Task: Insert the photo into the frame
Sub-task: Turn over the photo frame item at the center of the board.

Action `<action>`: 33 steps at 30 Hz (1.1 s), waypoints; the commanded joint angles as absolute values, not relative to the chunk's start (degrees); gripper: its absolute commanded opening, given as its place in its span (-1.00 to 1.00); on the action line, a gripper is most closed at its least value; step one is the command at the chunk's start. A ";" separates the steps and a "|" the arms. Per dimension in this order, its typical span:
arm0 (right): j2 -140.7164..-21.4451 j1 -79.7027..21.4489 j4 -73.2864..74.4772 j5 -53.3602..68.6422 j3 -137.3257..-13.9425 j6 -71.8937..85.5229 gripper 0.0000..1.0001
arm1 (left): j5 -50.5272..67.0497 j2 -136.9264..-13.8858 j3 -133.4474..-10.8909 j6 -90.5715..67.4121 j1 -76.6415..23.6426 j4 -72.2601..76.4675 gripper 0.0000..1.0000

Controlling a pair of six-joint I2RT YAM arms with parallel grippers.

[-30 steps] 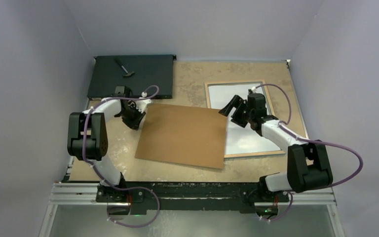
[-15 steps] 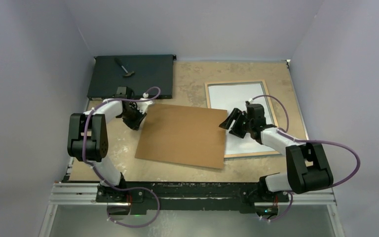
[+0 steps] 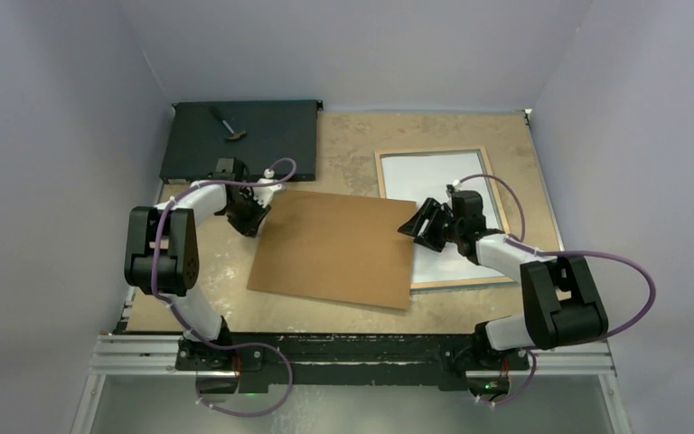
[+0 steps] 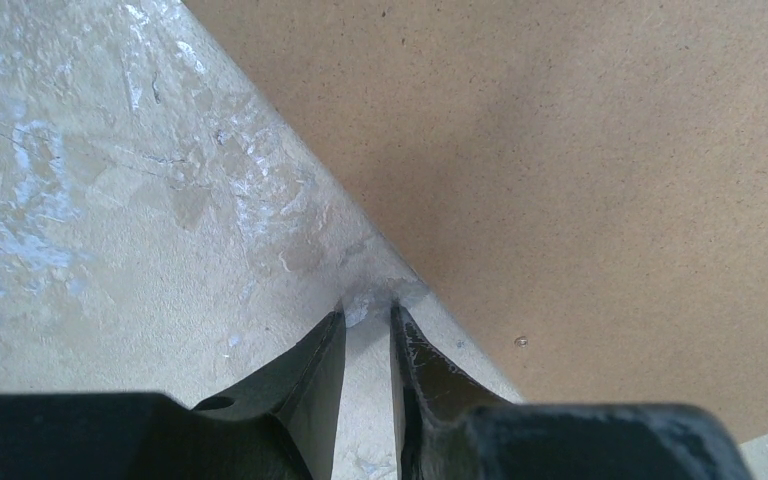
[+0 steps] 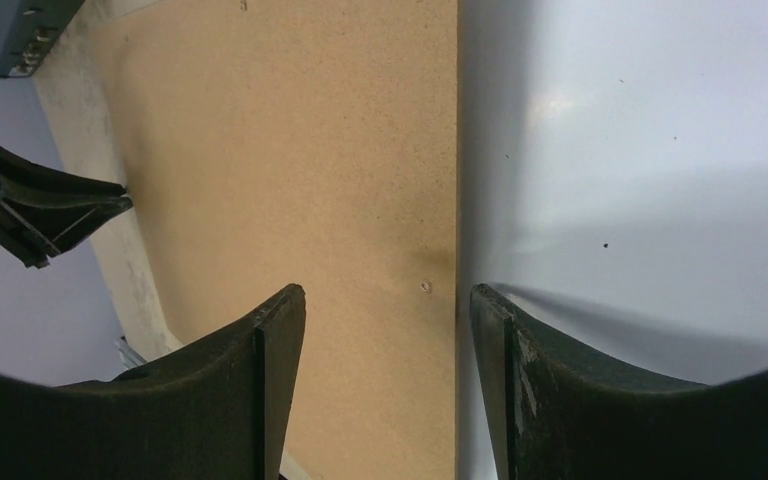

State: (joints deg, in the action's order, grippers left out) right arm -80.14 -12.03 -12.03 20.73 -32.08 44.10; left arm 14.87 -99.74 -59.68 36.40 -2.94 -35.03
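The frame [image 3: 429, 151] lies at the right with its bare wood back up. A white sheet [image 3: 438, 176] fills it, apparently the photo's white back [image 5: 640, 150]; no print shows. A brown backing panel [image 3: 334, 249] lies flat in the middle, its right edge overlapping the frame. My right gripper [image 3: 418, 228] is open and low over that edge [image 5: 388, 290], with one finger above the panel [image 5: 290, 150] and the other above the white sheet. My left gripper [image 3: 251, 220] is at the panel's left edge. Its fingers [image 4: 367, 312] stand a narrow gap apart on the table beside the panel [image 4: 580, 150], nothing between them.
A flat black box [image 3: 239, 136] sits at the back left with a small tool [image 3: 228, 124] on it, just behind my left gripper. Grey walls close in on the left, right and back. The arm bases and a metal rail line the near edge.
My right gripper has come down and toward me onto the panel's right edge, and its jaws have narrowed. The left gripper has barely shifted at the panel's left edge.
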 commanded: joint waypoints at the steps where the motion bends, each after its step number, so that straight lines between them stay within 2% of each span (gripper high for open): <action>1: -80.86 -11.87 -14.22 22.62 -30.96 44.16 0.27 | 17.48 -105.50 -55.65 35.75 -3.92 -33.34 -0.58; 9: -80.95 -11.98 -15.56 23.87 -29.44 44.34 0.27 | 17.58 -106.01 -55.13 35.77 -3.98 -32.58 -0.59; 23: -78.37 -13.63 -21.58 32.14 -31.19 52.39 0.12 | 19.14 -108.07 -54.85 35.65 -4.56 -31.20 -0.62; 30: -77.12 -18.44 -28.06 34.17 -32.02 57.04 0.12 | 20.32 -108.30 -54.80 35.53 -5.36 -30.89 -0.64; 33: -78.32 -20.62 -28.99 34.28 -33.18 57.29 -0.01 | 20.64 -107.80 -54.79 35.60 -5.46 -31.00 -0.64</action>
